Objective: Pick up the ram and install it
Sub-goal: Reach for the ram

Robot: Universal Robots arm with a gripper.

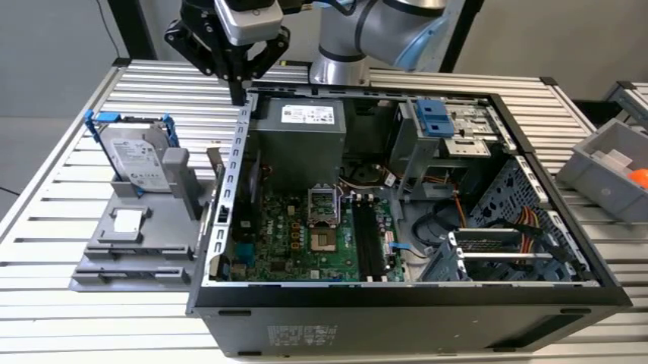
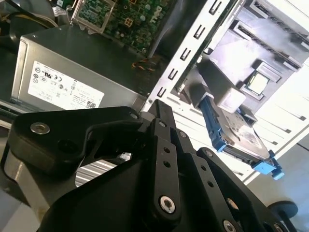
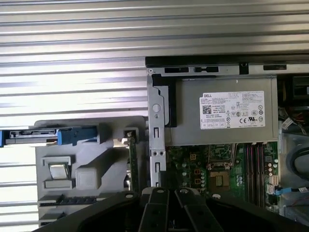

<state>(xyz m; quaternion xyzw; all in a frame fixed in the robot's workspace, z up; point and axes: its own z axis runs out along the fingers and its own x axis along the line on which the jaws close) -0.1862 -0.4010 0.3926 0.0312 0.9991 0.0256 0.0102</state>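
The ram (image 1: pixel 215 168) stands on its long edge in a slot of the gray holder (image 1: pixel 142 250), outside the computer case (image 1: pixel 405 292) and just beside the case's perforated side wall (image 1: pixel 239 163). It sits lower than the fingertips and a little to the exterior view's left of them, well apart from them and untouched. In the first wrist view it shows edge-on as a thin strip near the fingertips, on the holder's side of the wall. The gripper (image 1: pixel 239 95) hangs with its black fingers (image 3: pixel 161 180) pressed together and nothing between them, over the rear corner of the side wall. Just past the fingers on the case side is the gray power supply (image 1: pixel 299 133) with its white label. Beyond that, deeper in the case, lies the green motherboard (image 1: pixel 294 243) with its open processor socket (image 1: pixel 321 203) and long black slots (image 1: pixel 366 239), which hold no stick. On the other side of the fingers, beyond the ram, the holder also carries a silver hard drive (image 1: pixel 136 155) in a blue frame, leaning up, and a small square processor chip (image 1: pixel 127 221) lying flat. Holder and case rest on a slatted metal table (image 1: pixel 61 318). Far across the case from the fingers, at the exterior view's right edge, sits a gray bin (image 1: pixel 608 163) with something orange in it.
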